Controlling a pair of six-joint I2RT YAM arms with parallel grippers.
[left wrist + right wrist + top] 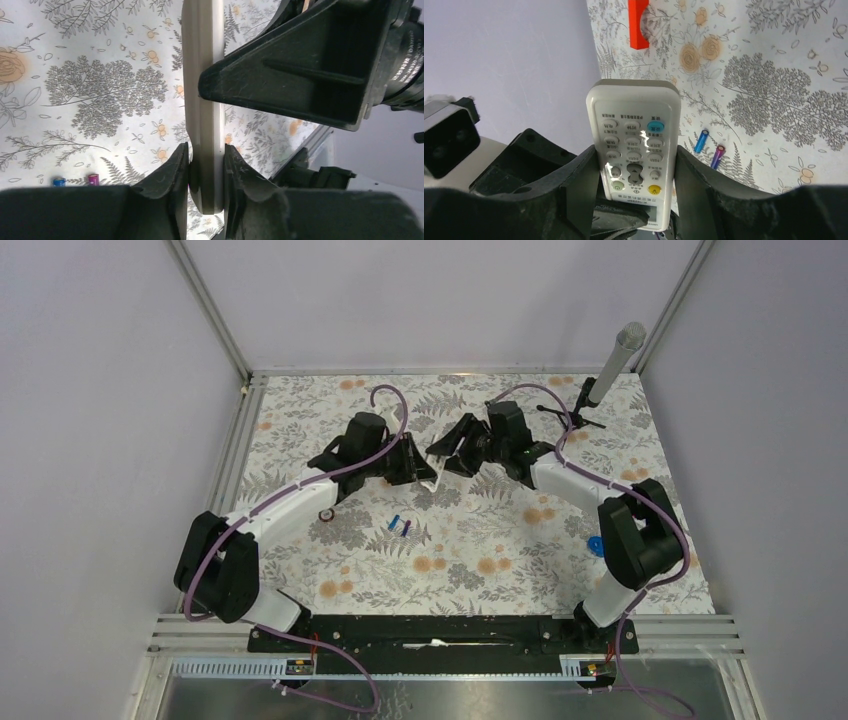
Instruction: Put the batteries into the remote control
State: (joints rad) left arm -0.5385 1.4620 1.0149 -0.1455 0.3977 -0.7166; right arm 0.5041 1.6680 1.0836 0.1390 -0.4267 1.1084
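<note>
The remote control (633,130) is held between both grippers over the far middle of the table (480,570).

1. Left gripper (206,165): jaws clamped on the remote control. One finger is on the front face and one on the back, at one end of the handset, which this wrist camera sees edge-on.
2. Right gripper (636,170): jaws closed against the two long edges of the remote control. The button side faces its wrist camera.
3. Batteries (400,527): both lie side by side on the patterned table cover, nearer the arm bases than the handset and apart from both grippers.
4. Other items: a red block (639,22) lies on the table. A blue object (596,546) sits beside the right arm. A microphone (612,365) stands at the far right corner.
</note>
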